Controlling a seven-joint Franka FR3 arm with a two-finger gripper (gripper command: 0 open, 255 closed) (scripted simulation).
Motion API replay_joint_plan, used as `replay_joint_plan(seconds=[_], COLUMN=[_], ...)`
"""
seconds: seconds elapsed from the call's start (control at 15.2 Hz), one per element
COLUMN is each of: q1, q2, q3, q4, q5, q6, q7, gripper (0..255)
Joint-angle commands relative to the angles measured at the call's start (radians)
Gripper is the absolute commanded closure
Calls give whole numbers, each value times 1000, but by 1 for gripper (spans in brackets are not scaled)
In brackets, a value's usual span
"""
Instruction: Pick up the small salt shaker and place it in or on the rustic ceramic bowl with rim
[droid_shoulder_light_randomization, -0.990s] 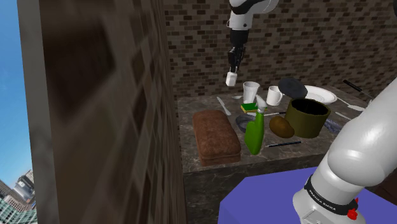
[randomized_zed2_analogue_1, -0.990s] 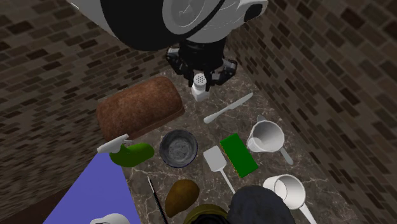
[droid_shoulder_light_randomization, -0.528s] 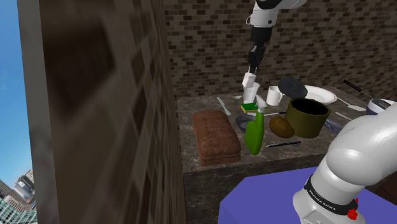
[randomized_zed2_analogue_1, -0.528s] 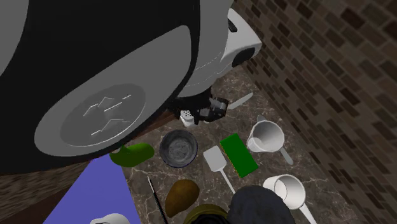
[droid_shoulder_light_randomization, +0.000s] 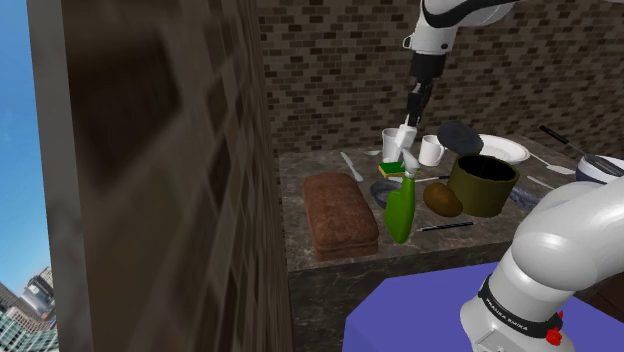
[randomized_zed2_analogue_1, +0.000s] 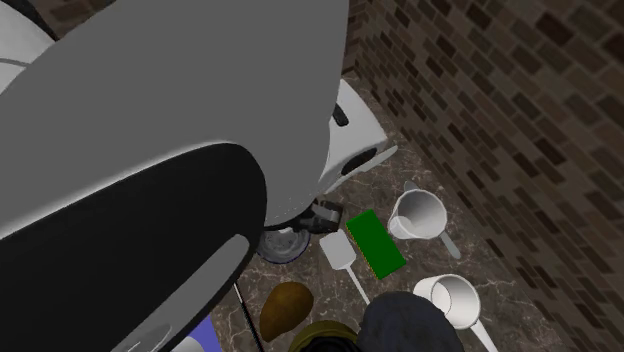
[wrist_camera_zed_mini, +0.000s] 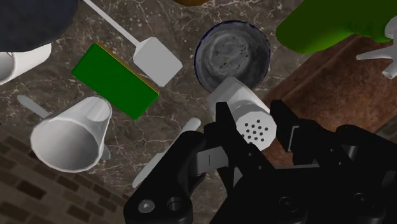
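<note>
Salt shaker (wrist_camera_zed_mini: 251, 121) was up off the counter, pinched between the two black fingers of the gripper (wrist_camera_zed_mini: 253, 125); jaws were closed on its sides, one finger each side.

Writing: small white lettering on the black ring of the arm at the shoulder view's lower right, reads roughly FRANKA EMIKA; no label could be read on the shaker or the tableware.

Shaker looks: plain white, short cylinder, rounded cap with a cluster of dark holes facing the wrist camera; body tilted, base pointing away toward the bowl (wrist_camera_zed_mini: 222, 51).

Position: in the wrist view the shaker's base overlapped the near rim of the bowl; bowl was dark grey, round, mottled inside with a thin rim, sitting on the dark marble counter (wrist_camera_zed_mini: 184, 102). In the shoulder view the shaker (droid_shoulder_light_randomization: 405, 134) hung under the gripper (droid_shoulder_light_randomization: 409, 124), in front of a white cup (droid_shoulder_light_randomization: 392, 143), above the bowl (droid_shoulder_light_randomization: 384, 188).

Around the bowl: white spatula (wrist_camera_zed_mini: 156, 60) just beside it; green sponge (wrist_camera_zed_mini: 114, 79) close to the spatula blade; white measuring cup (wrist_camera_zed_mini: 70, 133) upright beyond the sponge; green spray bottle (wrist_camera_zed_mini: 324, 25) on the other side; brown bread loaf (droid_shoulder_light_randomization: 338, 212) near.
</note>
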Motion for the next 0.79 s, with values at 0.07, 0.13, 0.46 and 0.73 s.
replay_joint_plan(seconds=[0.07,0.13,0.46,0.73], q1=[-1,-2,-4,-5], q2=[-3,-3,0,7], q3=[-3,-4,-9,-14], q4=[-43,-57,-121,-170], q5=[-2,-3,-7,-10], q6=[41,54,122,178], q7=[0,0,0,-1], gripper=[255,255,255,255])
